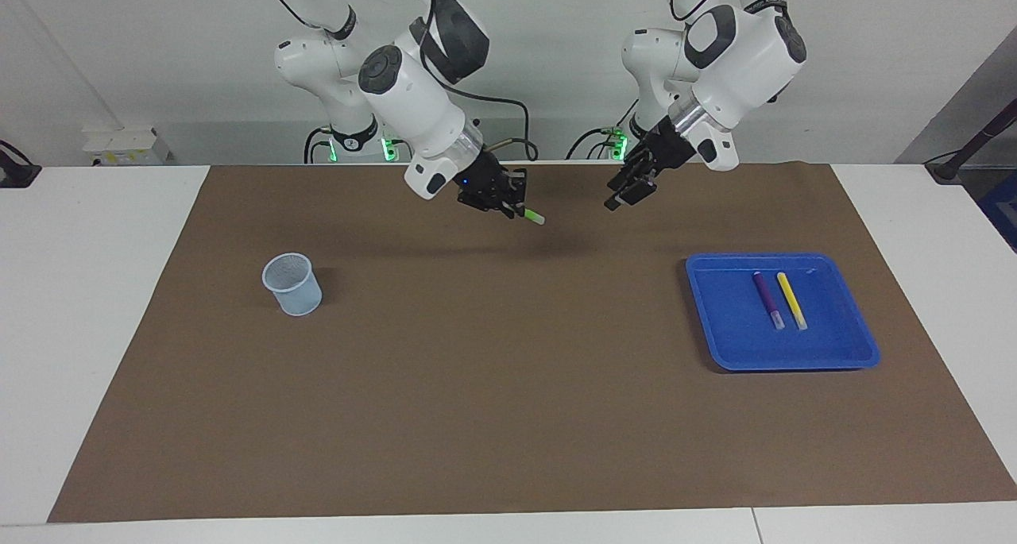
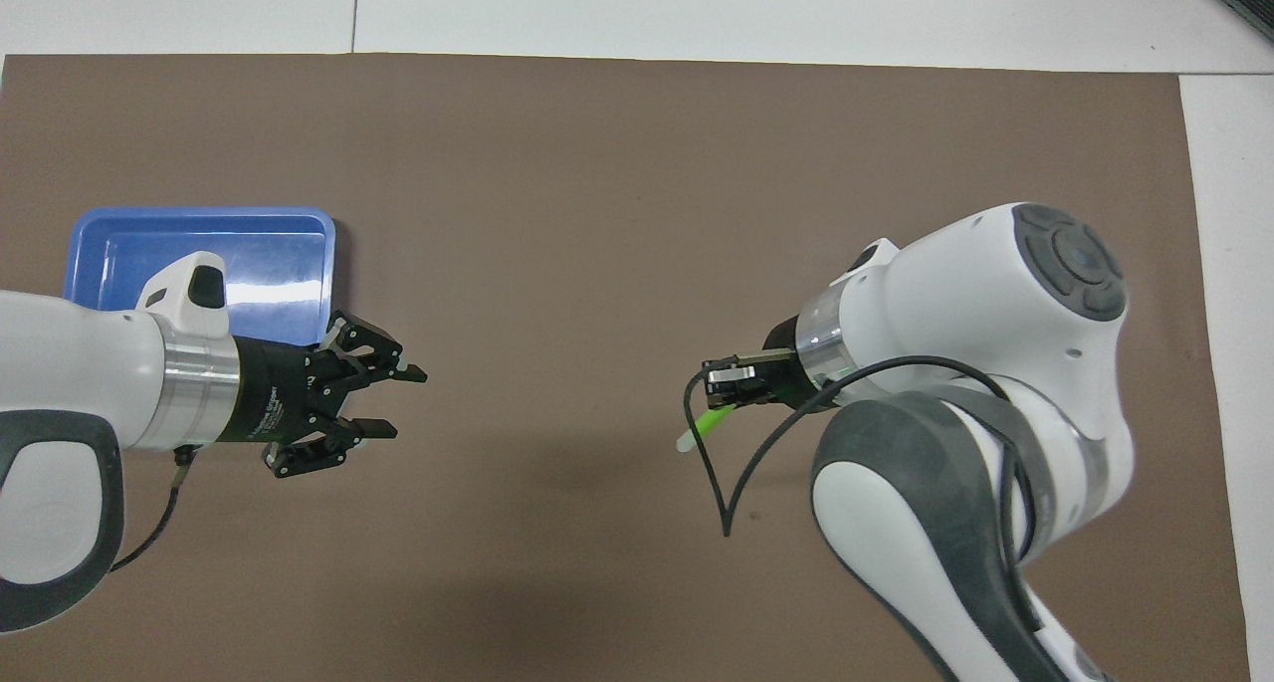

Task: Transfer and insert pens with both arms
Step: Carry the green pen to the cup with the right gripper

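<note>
My right gripper (image 1: 508,203) pinches the green pen (image 1: 531,214) over the mat's middle, pale end out, likely bound for the cup (image 1: 293,284). Left gripper (image 2: 383,401) hangs spread and empty nearby. Purple pen (image 1: 767,298) and yellow pen (image 1: 791,299) wait in the tray (image 1: 862,345).

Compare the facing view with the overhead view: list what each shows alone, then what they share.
Only the facing view shows the mesh cup toward the right arm's end, and the purple pen and yellow pen lying side by side in the blue tray. Only the overhead view shows the open spread of the left gripper. Both show the tray, the brown mat, and the right gripper holding the green pen over the mat.
</note>
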`<action>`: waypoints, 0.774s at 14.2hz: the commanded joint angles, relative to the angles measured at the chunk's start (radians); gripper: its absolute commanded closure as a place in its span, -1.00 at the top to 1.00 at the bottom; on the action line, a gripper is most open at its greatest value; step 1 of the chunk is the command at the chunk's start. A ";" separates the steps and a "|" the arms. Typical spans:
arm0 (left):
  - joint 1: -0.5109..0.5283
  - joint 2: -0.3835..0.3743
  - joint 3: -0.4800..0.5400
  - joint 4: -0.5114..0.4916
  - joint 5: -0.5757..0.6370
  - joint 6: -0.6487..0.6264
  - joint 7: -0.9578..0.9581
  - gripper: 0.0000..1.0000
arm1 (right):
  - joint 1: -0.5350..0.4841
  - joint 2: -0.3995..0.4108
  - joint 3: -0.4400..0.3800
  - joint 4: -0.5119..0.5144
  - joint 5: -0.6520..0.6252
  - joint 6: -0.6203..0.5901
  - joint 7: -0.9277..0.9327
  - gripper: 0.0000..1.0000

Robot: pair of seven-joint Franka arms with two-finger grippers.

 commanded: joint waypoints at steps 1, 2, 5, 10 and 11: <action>0.057 -0.045 -0.002 -0.028 0.074 -0.071 0.257 0.17 | -0.083 -0.037 0.012 -0.010 -0.117 -0.121 -0.225 -1.00; 0.077 -0.045 -0.002 -0.026 0.120 -0.084 0.347 0.16 | -0.118 -0.040 0.012 -0.010 -0.173 -0.147 -0.337 -1.00; 0.131 -0.045 0.000 -0.022 0.214 -0.095 0.527 0.17 | -0.185 -0.040 0.014 -0.008 -0.393 -0.167 -0.676 -1.00; 0.240 -0.040 0.001 -0.022 0.366 -0.059 0.832 0.16 | -0.280 -0.029 0.015 -0.018 -0.574 -0.060 -1.094 -1.00; 0.258 -0.036 0.001 -0.023 0.381 -0.044 0.877 0.16 | -0.292 -0.028 0.015 -0.028 -0.574 -0.013 -1.119 -1.00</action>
